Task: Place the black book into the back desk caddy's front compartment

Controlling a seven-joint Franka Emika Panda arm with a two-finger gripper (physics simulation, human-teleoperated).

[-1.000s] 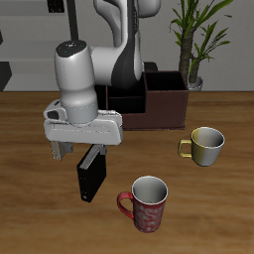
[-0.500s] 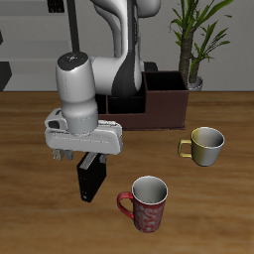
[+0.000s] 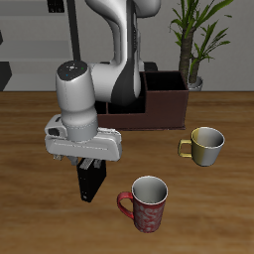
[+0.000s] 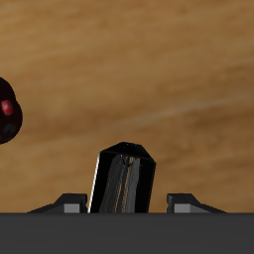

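The black book (image 3: 90, 185) stands upright on the wooden table, near the front. My gripper (image 3: 87, 164) hangs just above it, open, with a finger on either side of the book's top. In the wrist view the book's top end (image 4: 124, 179) sits in the gap of the gripper (image 4: 124, 204), and both fingertips (image 4: 69, 202) stand clear of it. The back desk caddy (image 3: 164, 103) is the dark reddish-brown box farther back, partly behind the arm. Its front compartment is partly hidden by the arm.
A red patterned mug (image 3: 147, 204) stands close beside the book, also seen as the red mug (image 4: 8, 111) in the wrist view. A pale gold mug (image 3: 205, 146) sits farther off. A potted plant (image 3: 194, 45) stands behind the caddy's end.
The gripper has come down a little and shifted over the book, so its fingers now straddle the book's top. The book and mugs have not moved.
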